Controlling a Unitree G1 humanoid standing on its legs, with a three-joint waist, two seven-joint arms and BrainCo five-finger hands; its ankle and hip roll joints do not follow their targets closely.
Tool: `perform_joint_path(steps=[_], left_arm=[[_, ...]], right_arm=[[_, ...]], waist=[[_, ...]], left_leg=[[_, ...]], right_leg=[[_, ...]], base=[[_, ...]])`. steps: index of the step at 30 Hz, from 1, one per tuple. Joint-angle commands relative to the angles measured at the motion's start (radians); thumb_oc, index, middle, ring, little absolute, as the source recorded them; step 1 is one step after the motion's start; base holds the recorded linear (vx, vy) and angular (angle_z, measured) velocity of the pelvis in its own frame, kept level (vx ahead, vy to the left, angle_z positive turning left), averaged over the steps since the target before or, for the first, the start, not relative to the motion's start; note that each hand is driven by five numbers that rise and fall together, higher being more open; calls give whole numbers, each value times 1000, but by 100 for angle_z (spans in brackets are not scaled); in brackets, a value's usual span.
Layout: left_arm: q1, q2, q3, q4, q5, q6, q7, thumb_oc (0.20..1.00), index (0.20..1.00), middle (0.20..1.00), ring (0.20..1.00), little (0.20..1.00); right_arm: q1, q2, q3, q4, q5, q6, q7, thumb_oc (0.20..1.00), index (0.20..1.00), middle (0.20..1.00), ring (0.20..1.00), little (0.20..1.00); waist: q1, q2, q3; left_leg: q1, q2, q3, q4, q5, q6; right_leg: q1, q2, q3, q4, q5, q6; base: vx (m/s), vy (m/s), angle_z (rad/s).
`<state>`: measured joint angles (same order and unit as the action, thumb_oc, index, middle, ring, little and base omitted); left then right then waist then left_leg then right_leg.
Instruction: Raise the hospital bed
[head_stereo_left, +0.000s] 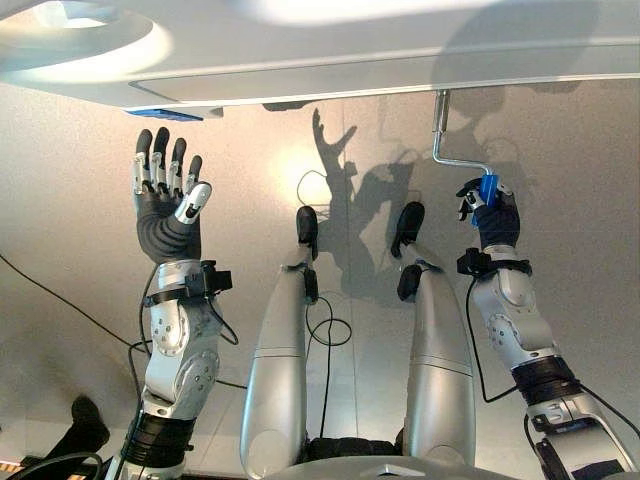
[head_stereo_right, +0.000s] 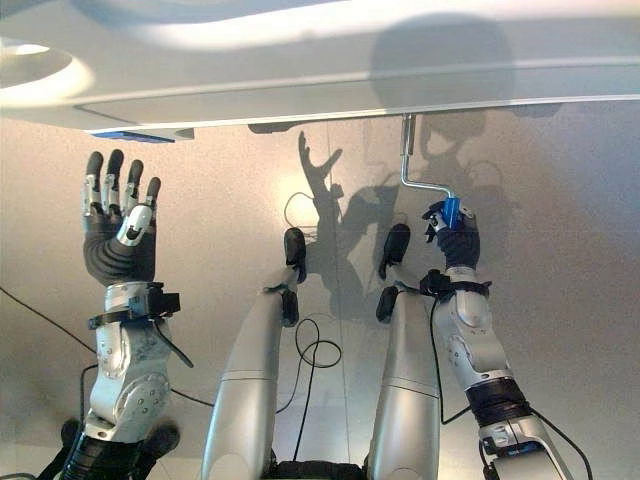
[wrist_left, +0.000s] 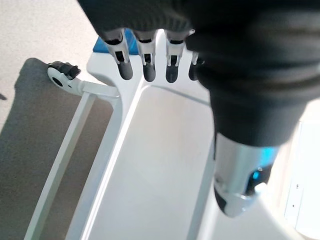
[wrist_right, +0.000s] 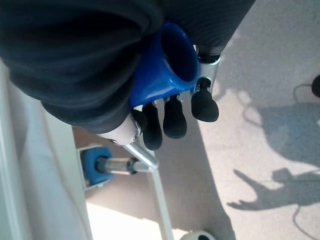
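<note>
Grey floor spreads under everything I can see from the head camera, and the white footboard of the hospital bed runs across the far side of the scene, well above both arms. From my left wrist camera I see more of that bed: its pale frame rails and a caster wheel at one corner, resting on the floor.

Below the bed's edge, on my right side, the metal crank hangs down, bends sideways and ends in a blue handle. My right hand is on that handle with its fingers curled round it; the right wrist camera confirms it, with the blue grip tucked under the palm and the dark fingertips wrapped over it. That view also shows the crank shaft entering a blue socket on the bed frame.

My left hand is raised over the floor on the left, well apart from the crank, just short of the bed's edge, fingers straight and spread, holding nothing.
</note>
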<state>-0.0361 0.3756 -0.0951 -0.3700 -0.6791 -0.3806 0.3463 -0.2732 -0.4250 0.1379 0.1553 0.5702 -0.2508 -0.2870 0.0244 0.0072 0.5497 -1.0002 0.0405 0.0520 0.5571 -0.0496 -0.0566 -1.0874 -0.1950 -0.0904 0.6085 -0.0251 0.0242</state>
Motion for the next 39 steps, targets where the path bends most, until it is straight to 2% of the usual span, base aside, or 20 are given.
perform_joint_path(steps=[1,11,22,26,39], left_arm=[[74,2,59,-125,73,-53,-1,1000,1000,1000,1000,1000],[108,31,56,-148,70,-38,-14,1000,1000,1000,1000,1000],[115,49,33,-148,82,-26,-11,1000,1000,1000,1000,1000],[114,52,20,-147,83,-26,-5,1000,1000,1000,1000,1000],[97,32,-6,-141,76,-26,17,1000,1000,1000,1000,1000]], right_arm=[[16,-26,-110,-280,76,-174,-12,200,200,200,200,200],[-6,-88,-8,-426,120,-145,56,200,200,200,200,200],[-118,-112,135,-478,107,-104,83,200,200,200,200,200],[-170,-97,199,-471,114,-90,93,200,200,200,200,200],[-267,-31,289,-361,35,-34,69,200,200,200,200,200]], waist=[[-29,15,-30],[-11,3,-30],[16,4,-30],[31,11,-30],[58,31,-30]], left_leg=[[-38,18,-4,-106,109,-43],[-15,12,-17,-113,120,-43],[7,-4,-26,-123,127,-33],[12,-12,-28,-124,129,-29],[3,-23,-28,-120,129,-19]], right_leg=[[8,-8,37,-28,79,107],[46,-12,17,-39,86,105],[83,-21,5,-51,91,102],[96,-28,0,-56,93,102],[94,-38,4,-55,94,100]], base=[[0,0,0],[0,0,0],[-4,11,0],[-3,14,1],[-3,17,1]])
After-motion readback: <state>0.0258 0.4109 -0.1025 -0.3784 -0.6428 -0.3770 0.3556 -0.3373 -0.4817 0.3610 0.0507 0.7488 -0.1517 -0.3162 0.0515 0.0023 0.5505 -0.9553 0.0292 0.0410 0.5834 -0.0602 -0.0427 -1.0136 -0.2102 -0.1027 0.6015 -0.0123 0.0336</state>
